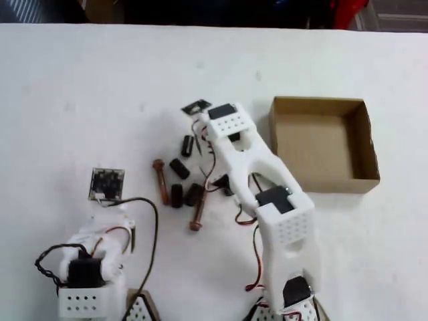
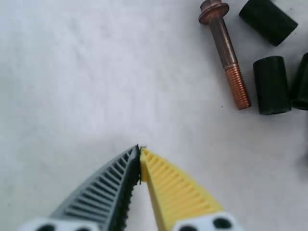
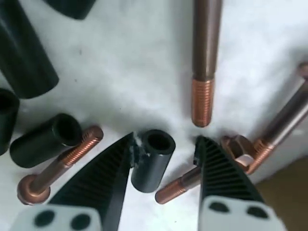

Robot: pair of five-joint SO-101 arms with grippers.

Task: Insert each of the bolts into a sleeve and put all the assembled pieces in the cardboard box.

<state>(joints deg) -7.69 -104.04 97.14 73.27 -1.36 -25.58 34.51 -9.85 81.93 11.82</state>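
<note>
Bolts (image 1: 161,182) and black sleeves (image 1: 179,167) lie loose in one heap on the white worktop (image 1: 80,73), well apart from the cardboard box (image 1: 321,144). No bolt is seated in a sleeve yet.

Right claw (image 3: 165,142) is wide and low over the heap, straddling the target sleeve (image 3: 151,161). One finger touches that sleeve; the other stands apart from it, with a neighbouring bolt (image 3: 175,188) running under its tip.

Left claw (image 2: 139,154) is closed tip to tip and holds nothing, over bare worktop near the heap.

Risks noted:
- The grip is off-centre, so closing would likely shove the round sleeve sideways, and it may roll or squirt out.
- The far finger could catch the neighbouring bolt and pinch it with the sleeve, or scatter the heap.
- The crowded parts leave little room for a clean lift.
</note>
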